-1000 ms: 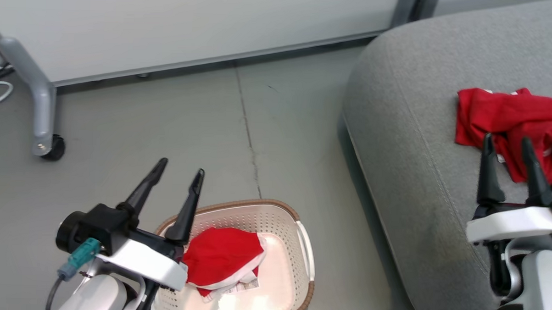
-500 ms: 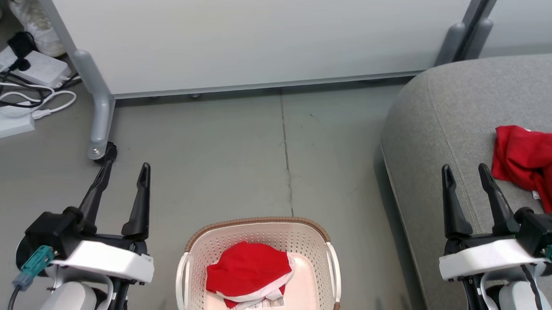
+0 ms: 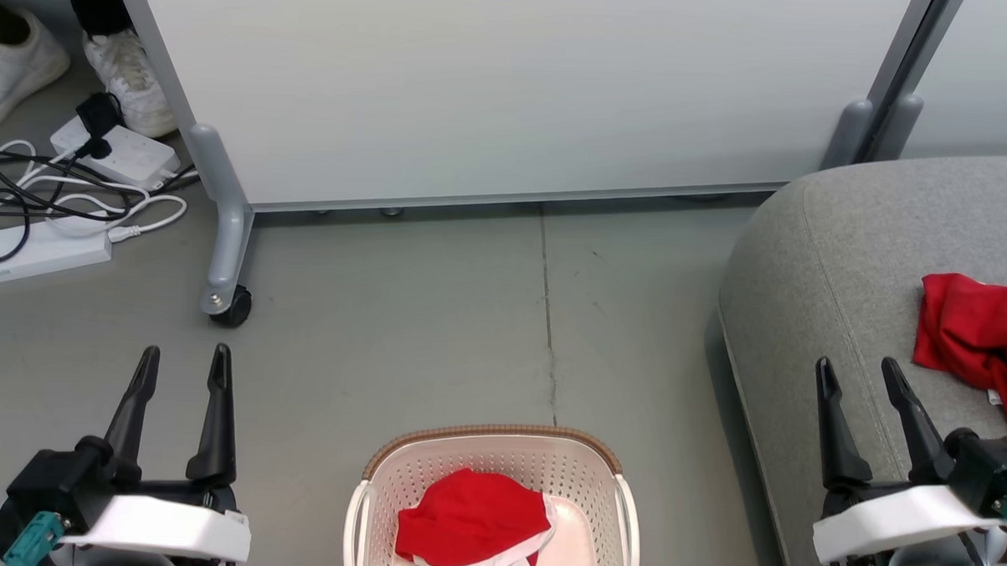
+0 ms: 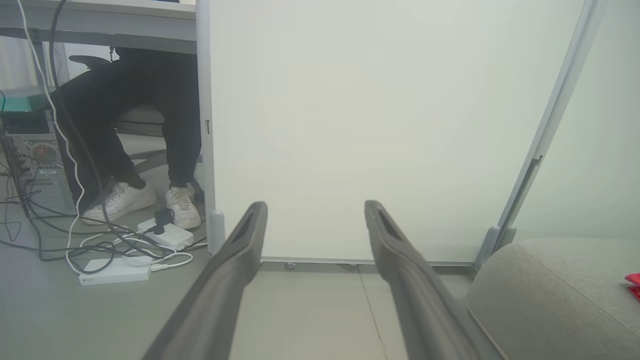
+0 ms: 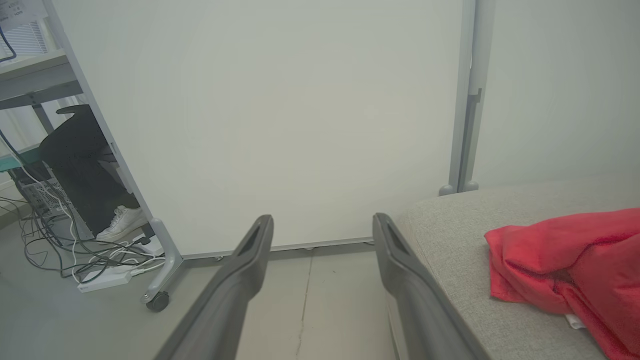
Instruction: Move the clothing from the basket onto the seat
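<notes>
Progress, my est: abt half done. L gripper (image 3: 185, 351) fingers apart, nothing btwn them. R gripper (image 3: 855, 362) same, apart and empty. Garment A (image 3: 971, 333) lies on the seat (image 3: 831, 269), just fwd-right of R gripper, not touching it. Garment B (image 3: 470, 516) sits bunched in the basket (image 3: 490, 433), btwn my two grippers, lower and back toward my body. Left: reach down, take B, carry to seat. Basket's near end cut off, so can't rule out more items.

White wheeled partition panel (image 3: 510, 90) stands upright on grey floor (image 3: 402, 313). White plastic power strips (image 3: 45, 252) and a person's white sneakers (image 3: 134, 73) occupy the floor's far-left corner.
</notes>
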### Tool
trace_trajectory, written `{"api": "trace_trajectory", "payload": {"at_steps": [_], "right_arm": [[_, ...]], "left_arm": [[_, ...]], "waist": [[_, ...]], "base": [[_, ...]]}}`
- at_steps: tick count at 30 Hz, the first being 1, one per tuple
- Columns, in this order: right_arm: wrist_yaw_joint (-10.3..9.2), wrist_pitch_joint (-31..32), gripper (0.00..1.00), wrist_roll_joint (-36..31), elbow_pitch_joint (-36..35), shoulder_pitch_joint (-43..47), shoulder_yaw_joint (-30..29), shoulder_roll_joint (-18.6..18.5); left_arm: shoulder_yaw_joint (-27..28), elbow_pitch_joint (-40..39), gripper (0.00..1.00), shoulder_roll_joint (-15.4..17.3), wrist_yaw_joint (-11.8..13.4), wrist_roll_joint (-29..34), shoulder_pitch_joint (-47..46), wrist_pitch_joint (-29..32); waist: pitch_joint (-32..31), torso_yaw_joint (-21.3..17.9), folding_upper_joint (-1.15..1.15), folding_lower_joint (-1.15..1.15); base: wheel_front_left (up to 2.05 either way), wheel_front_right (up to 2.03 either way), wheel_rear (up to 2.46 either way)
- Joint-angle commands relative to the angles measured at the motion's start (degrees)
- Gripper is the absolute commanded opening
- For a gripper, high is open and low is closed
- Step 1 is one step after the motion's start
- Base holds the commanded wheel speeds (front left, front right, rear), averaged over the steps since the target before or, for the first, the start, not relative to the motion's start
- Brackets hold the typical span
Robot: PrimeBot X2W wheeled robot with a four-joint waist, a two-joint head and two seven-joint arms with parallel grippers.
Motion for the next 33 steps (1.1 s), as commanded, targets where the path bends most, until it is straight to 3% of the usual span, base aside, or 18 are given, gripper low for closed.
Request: {"api": "trace_trajectory", "payload": {"at_steps": [1,13,33], "right_arm": [[0.11,0.2,1.0,-0.3,-0.2,1.0,-0.1,-0.4],[0.11,3.0,1.0,-0.9,-2.4,6.4,-0.7,-0.4],[0.11,4.5,1.0,-0.7,-4.4,8.3,-0.7,-0.4]], "left_arm": [[0.5,0.1,1.0,0.0,-0.4,0.9,0.9,-0.1],[-0.6,2.2,1.0,-1.2,-2.5,5.4,5.4,-0.1],[-1.9,4.7,1.0,-1.0,-2.5,6.5,4.5,-0.1]], "waist": [[-0.6,0.3,0.0,0.0],[-3.4,1.3,0.0,0.0],[-3.8,1.6,0.0,0.0]], "base": [[0.0,0.0,0.0],[0.0,0.0,0.0],[0.0,0.0,0.0]]}}
